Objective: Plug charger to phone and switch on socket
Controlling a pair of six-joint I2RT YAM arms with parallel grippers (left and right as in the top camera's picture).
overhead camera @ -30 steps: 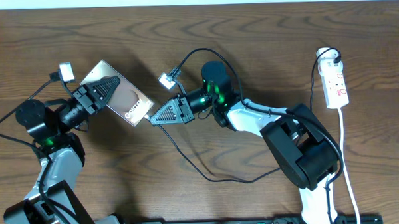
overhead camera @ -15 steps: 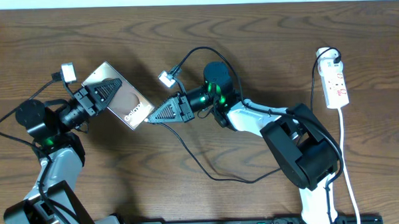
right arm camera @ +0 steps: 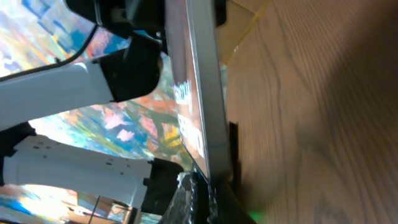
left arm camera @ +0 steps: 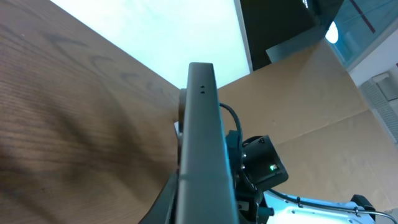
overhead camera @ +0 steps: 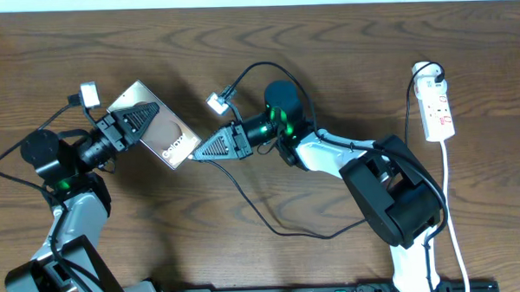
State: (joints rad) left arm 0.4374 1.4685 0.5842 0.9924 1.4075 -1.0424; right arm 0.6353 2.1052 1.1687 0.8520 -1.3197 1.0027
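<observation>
Phone (overhead camera: 167, 136) is held tilted over the table (overhead camera: 343, 39), lettered face up. The left jaws are clamped tight on the end away from the lettering. The right jaws are pinched shut on the plug end of the charger (overhead camera: 276, 230), right against the phone's lettered end. Its black cable trails in a loop across the wood towards the socket (overhead camera: 438, 105), which lies well apart at the table's right side.

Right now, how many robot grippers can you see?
2. The left gripper, at the left, holds the phone; the right gripper, in the middle, holds the charger against the phone's end. None seems hidden.
</observation>
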